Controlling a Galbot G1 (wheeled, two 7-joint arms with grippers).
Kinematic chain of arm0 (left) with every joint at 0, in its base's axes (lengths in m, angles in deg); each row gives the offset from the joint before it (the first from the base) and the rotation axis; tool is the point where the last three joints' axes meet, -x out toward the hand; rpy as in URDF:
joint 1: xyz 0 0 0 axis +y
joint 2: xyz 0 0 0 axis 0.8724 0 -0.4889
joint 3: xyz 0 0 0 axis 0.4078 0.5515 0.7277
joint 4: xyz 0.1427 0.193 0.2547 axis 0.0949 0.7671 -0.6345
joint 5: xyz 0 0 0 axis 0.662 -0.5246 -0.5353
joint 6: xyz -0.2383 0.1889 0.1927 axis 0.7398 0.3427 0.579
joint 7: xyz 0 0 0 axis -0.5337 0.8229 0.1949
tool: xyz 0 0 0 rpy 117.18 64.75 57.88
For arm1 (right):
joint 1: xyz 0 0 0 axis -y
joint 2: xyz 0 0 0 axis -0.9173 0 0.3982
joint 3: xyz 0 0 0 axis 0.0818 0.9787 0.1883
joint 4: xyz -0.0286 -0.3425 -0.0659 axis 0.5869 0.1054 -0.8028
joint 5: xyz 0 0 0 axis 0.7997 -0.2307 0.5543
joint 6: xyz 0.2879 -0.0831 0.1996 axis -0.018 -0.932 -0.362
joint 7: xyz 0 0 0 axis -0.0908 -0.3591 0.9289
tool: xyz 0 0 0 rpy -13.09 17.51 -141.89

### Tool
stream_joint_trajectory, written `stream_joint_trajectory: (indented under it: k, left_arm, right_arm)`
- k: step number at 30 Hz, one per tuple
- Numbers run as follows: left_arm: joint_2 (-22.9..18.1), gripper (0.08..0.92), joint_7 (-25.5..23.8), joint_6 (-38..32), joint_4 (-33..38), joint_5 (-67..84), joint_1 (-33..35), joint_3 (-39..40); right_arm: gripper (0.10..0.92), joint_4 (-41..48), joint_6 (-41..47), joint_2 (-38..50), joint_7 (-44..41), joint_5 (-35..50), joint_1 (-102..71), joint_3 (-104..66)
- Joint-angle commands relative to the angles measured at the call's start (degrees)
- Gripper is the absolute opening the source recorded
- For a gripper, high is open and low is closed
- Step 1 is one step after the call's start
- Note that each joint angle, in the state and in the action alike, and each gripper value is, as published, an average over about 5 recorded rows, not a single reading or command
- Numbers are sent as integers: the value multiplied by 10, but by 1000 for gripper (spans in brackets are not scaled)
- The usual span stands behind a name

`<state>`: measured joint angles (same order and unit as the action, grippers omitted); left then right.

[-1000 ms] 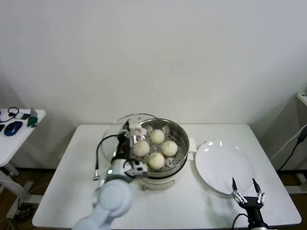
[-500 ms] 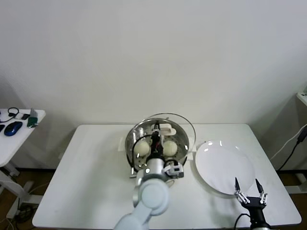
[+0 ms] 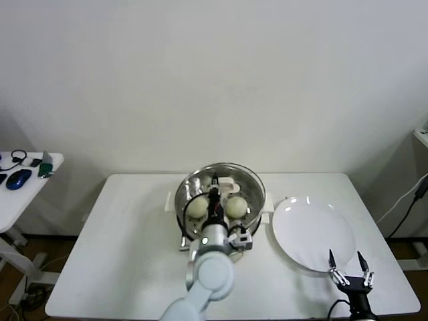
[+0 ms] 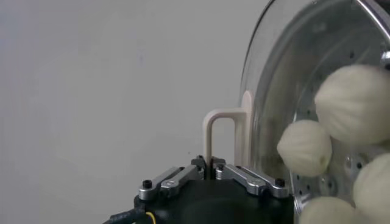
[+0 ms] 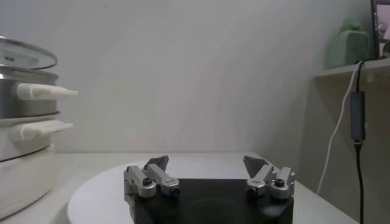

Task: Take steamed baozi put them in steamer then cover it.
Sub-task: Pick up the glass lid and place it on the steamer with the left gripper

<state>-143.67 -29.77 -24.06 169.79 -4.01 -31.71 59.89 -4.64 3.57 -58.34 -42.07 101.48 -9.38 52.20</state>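
Left gripper (image 4: 211, 165) pinches cream-white bar handle of round clear glass cover (image 3: 224, 184), held over shiny round steel steamer (image 3: 182, 207) at table (image 3: 100, 254) centre. Cream-white round baozi (image 3: 196, 208) sit inside. Advice: level cover, centre rim on pot, lower gently, then release. Right gripper (image 3: 349, 269) spread, parked near right by flat white plate (image 3: 311, 231).

cover (image 3: 224, 180) swung from left of steamer (image 3: 251, 210) to over it (held by left gripper (image 3: 215, 189)), now lower
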Motion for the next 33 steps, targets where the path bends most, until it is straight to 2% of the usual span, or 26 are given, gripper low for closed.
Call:
stream_joint_trajectory:
  k: [1, 17, 33]
  left_arm:
    - [11, 143, 20, -3, -18, -6, 3, -5]
    - [-4, 143, 42, -4, -46, -6, 2, -8]
    - [-5, 143, 46, -12, -43, -14, 13, -10]
  right_arm:
    - [823, -1, -2, -2, -1, 1, -1, -1]
    - [823, -1, -4, -10, -2, 0, -3, -1]
    - [823, 7, -8, -14, -2, -2, 3, 0]
